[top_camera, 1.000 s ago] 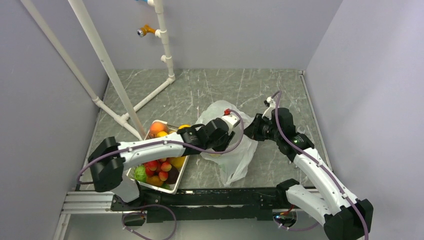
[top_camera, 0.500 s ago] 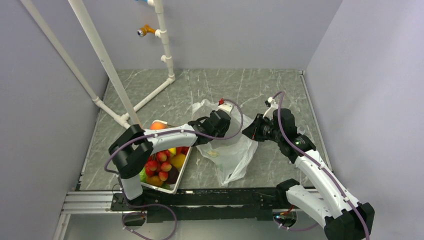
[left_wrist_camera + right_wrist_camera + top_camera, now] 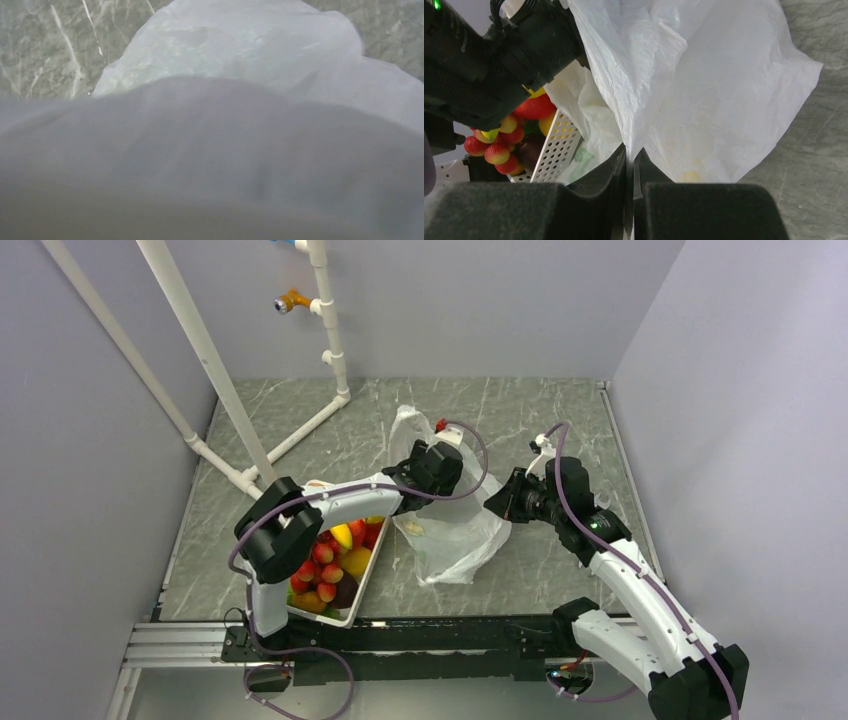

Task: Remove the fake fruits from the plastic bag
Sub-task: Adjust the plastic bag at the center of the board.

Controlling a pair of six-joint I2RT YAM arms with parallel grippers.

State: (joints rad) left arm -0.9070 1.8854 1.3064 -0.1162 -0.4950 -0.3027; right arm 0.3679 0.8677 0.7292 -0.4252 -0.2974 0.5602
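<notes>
Veined stone table [image 3: 540, 420], crinkly translucent plastic bag [image 3: 455, 535]

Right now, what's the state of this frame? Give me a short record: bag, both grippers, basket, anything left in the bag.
bag: white plastic bag on the table, between the arms
right gripper: right gripper shut on a fold of the bag
left gripper: left gripper at the bag's far side, fingers hidden by plastic
basket: basket beside the bag, holding fruits
bag contents: faint yellow patch shows through; unclear what it is
</notes>
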